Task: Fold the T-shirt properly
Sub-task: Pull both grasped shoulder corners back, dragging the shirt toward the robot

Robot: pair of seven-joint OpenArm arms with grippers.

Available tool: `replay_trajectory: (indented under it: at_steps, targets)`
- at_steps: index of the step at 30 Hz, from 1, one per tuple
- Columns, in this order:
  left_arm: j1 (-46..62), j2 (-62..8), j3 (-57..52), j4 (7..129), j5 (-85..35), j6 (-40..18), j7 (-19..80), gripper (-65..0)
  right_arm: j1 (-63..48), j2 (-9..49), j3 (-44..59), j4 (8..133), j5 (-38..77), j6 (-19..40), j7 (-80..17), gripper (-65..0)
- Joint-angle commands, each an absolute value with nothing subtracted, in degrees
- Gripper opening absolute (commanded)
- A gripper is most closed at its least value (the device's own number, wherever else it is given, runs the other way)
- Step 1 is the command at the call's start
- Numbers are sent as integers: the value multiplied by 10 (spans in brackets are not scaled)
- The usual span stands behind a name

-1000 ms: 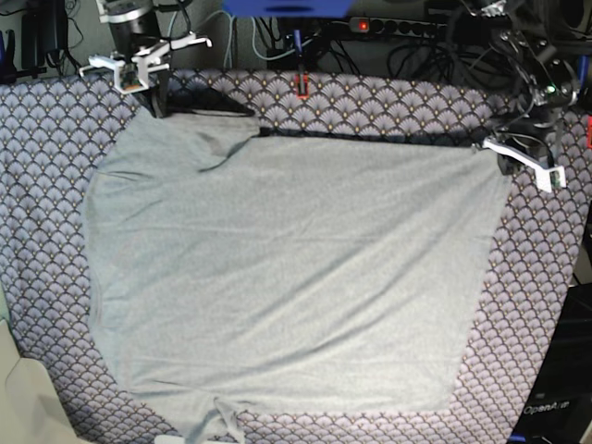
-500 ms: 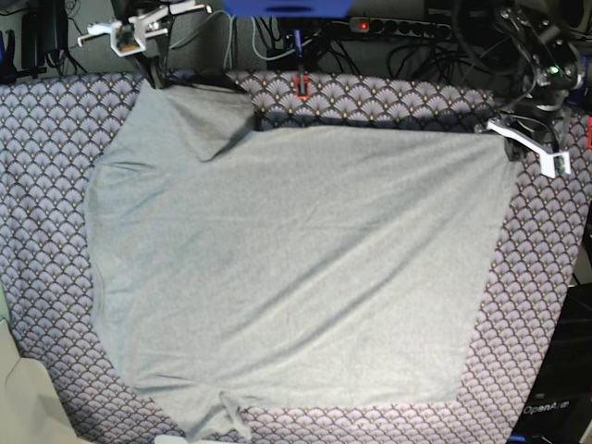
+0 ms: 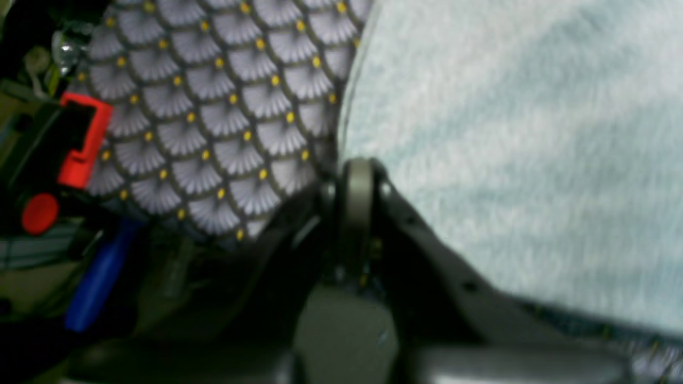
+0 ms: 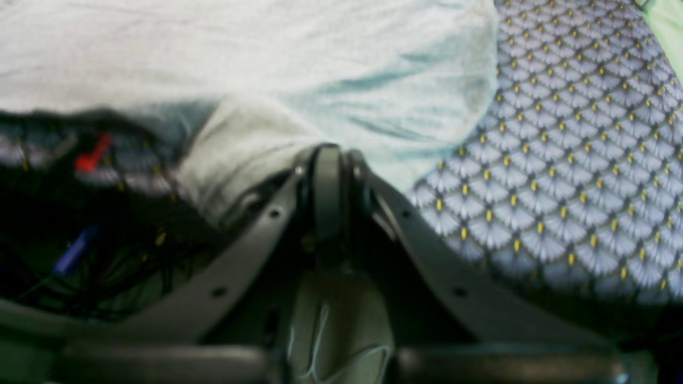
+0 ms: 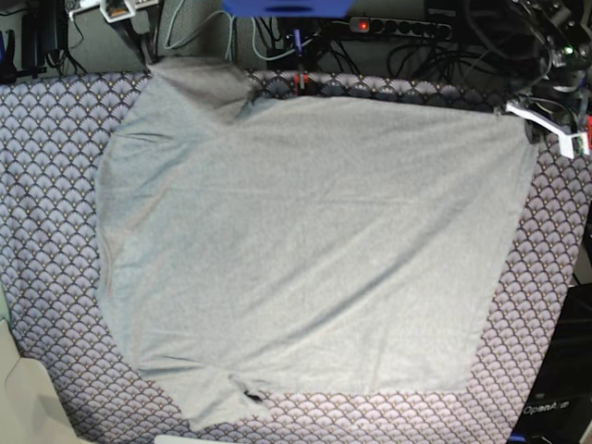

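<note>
The light grey T-shirt (image 5: 305,240) lies spread flat over most of the purple scallop tablecloth (image 5: 46,185). Its far edge reaches the table's back edge. My right gripper (image 5: 146,57), at the top left of the base view, is shut on the shirt's far left corner. In the right wrist view the closed jaws (image 4: 326,154) pinch a fold of grey fabric (image 4: 320,64). My left gripper (image 5: 529,122), at the far right, is shut on the shirt's far right corner. The left wrist view shows the closed jaws (image 3: 356,170) at the shirt's edge (image 3: 507,133).
Cables and a power strip with a red light (image 5: 363,25) run behind the table's back edge. A red clamp (image 3: 80,138) sits at that edge. A pale object (image 5: 23,398) shows at the bottom left corner. Tablecloth lies bare around the shirt's left, right and near sides.
Both grippers have moved toward the table's back edge, dragging the shirt with them. The shirt's far edge now lies further back and the fabric looks flatter.
</note>
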State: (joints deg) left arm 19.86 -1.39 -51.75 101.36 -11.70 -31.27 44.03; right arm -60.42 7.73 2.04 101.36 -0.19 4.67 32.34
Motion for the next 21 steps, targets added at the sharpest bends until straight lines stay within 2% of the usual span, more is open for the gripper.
replay_trajectory:
  at_steps: [1, 6, 15, 21]
  targets:
    - [198, -20, -521, 1021, -121, -316, 431, -650, -616, 79, 27, 1011, 0, 48, 348, -650]
    - [205, -16, -521, 1018, -120, -325, 431, -650, -617, 79, 27, 977, 0, 48, 389, -650]
    - [205, -15, -520, 1021, -120, -324, 431, -650, -607, 80, 27, 1007, 0, 49, 385, -650]
    - [182, -15, -520, 1020, -121, -324, 431, -650, -560, 80, 27, 1018, 0, 50, 368, -650]
